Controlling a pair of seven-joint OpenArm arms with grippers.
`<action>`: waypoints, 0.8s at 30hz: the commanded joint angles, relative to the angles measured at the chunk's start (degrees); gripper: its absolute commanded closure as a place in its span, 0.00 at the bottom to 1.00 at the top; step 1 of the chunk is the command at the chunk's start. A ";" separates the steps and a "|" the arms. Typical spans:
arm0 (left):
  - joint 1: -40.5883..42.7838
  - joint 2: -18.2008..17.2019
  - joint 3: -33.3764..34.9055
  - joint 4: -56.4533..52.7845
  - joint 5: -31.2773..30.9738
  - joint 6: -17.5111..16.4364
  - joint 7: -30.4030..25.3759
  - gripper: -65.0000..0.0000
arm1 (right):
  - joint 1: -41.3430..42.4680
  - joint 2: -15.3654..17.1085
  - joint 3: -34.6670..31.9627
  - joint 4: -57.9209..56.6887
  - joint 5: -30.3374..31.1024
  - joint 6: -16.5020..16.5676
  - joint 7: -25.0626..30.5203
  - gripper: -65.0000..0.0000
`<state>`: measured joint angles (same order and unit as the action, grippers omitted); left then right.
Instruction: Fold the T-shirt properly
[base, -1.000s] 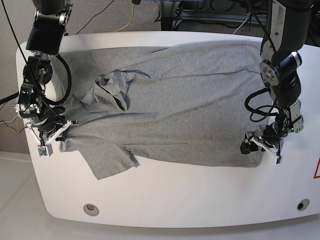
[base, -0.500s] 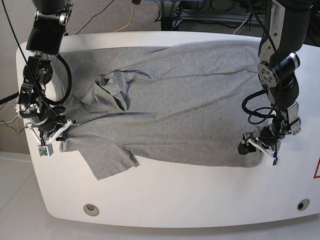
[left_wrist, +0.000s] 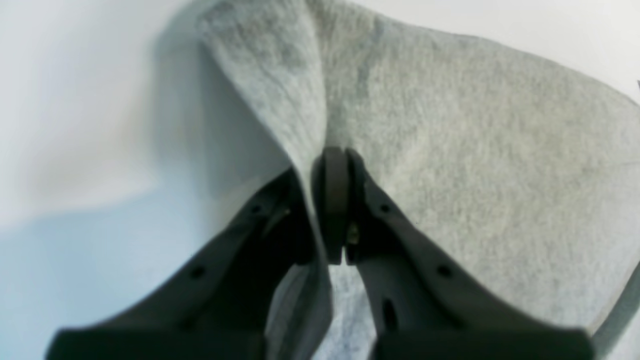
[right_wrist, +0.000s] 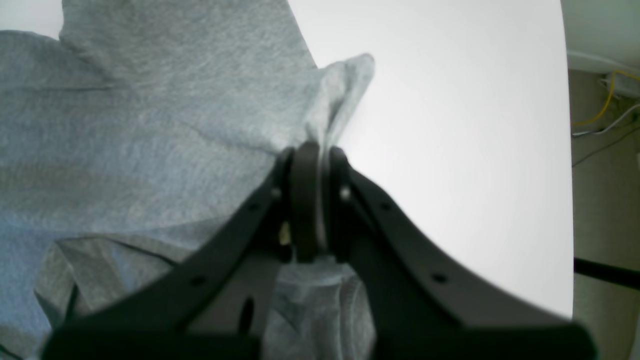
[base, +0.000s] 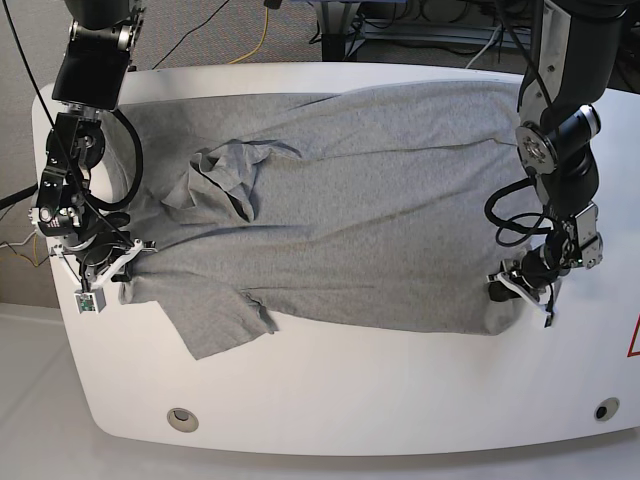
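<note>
The heather-grey T-shirt (base: 350, 220) lies spread across the white table (base: 350, 390), wrinkled, with one sleeve folded over near its upper left. My left gripper (base: 512, 290) is shut on the shirt's near right hem corner; in the left wrist view the pads (left_wrist: 334, 200) pinch a raised fold of grey cloth (left_wrist: 475, 175). My right gripper (base: 112, 268) is shut on the shirt's near left edge, by the sleeve; in the right wrist view its pads (right_wrist: 307, 200) clamp a bunched corner of the cloth (right_wrist: 150, 125).
Cables (base: 260, 30) and equipment legs lie on the carpet beyond the table's far edge. Two round holes (base: 181, 418) sit near the table's front edge. Bare table shows in front of the shirt.
My left gripper has shifted a little and closed on the hem corner. My right gripper has held still on the left edge.
</note>
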<state>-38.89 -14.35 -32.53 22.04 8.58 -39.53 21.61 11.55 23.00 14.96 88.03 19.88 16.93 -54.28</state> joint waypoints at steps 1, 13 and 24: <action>-1.94 -0.73 0.05 0.95 -0.97 -0.47 -0.73 0.96 | 1.33 0.95 0.38 0.98 0.56 0.08 1.14 0.93; -2.20 -2.84 0.05 1.03 -0.97 -0.47 2.17 0.96 | 1.33 0.95 0.47 0.98 0.56 0.08 1.14 0.93; -3.35 -4.86 0.05 1.03 -1.06 -0.47 6.39 0.96 | 0.18 0.86 0.73 1.16 0.56 0.08 1.14 0.93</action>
<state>-39.75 -18.50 -32.53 22.11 8.56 -39.81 28.56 10.63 22.79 15.27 88.03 19.90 16.95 -54.26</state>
